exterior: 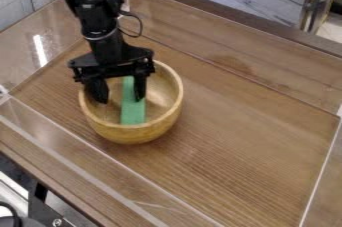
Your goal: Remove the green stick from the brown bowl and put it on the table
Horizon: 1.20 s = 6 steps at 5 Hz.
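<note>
A single overhead-angled view shows a glossy brown wood-grain table edged by low clear plastic walls.

Slightly toward 9 o'clock from the middle of the view sits the brown bowl, round, light tan, with a thick rim and visible grain. Inside it the green stick, a flat bright green block, leans tilted, its lower end toward 6 o'clock on the bowl's floor and its upper end toward 12 o'clock, partly hidden behind the robot's fingers.

A black robot arm comes in from 11 o'clock and points its gripper straight down into the bowl. The two black fingers are spread wide apart, one on each side of the upper part of the green stick, at about 9 o'clock and 3 o'clock from it. Whether either finger touches the stick cannot be told; nothing is pinched between them.

The bowl rests flat on the table, well apart from the plastic walls.

No brand, label or writing can be read anywhere in the view.
</note>
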Available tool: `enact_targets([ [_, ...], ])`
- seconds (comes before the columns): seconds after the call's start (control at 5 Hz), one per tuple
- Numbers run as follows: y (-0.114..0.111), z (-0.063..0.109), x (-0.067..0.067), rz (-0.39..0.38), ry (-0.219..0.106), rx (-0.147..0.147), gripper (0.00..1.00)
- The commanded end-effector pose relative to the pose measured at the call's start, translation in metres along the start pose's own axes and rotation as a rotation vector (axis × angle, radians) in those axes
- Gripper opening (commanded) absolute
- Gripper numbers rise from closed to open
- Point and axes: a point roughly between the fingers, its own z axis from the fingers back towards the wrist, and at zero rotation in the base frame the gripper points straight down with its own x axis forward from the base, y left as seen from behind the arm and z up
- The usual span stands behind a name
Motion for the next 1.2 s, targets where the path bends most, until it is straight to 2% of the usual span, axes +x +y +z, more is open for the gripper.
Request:
enact_targets([
  [0.0,-0.002,-0.003,-0.001,-0.015,-0.002,0.010,1.00],
  [0.2,-0.011,-0.007,-0.006,-0.050,0.005,0.015,1.00],
  [0.6,-0.045,-0.021,-0.017,-0.094,0.021,0.023,1.00],
  [0.8,-0.047,-0.020,-0.013,-0.058,0.016,0.025,0.00],
  [1.0,-0.050,-0.013,-0.008,-0.035,0.012,0.016,0.00],
])
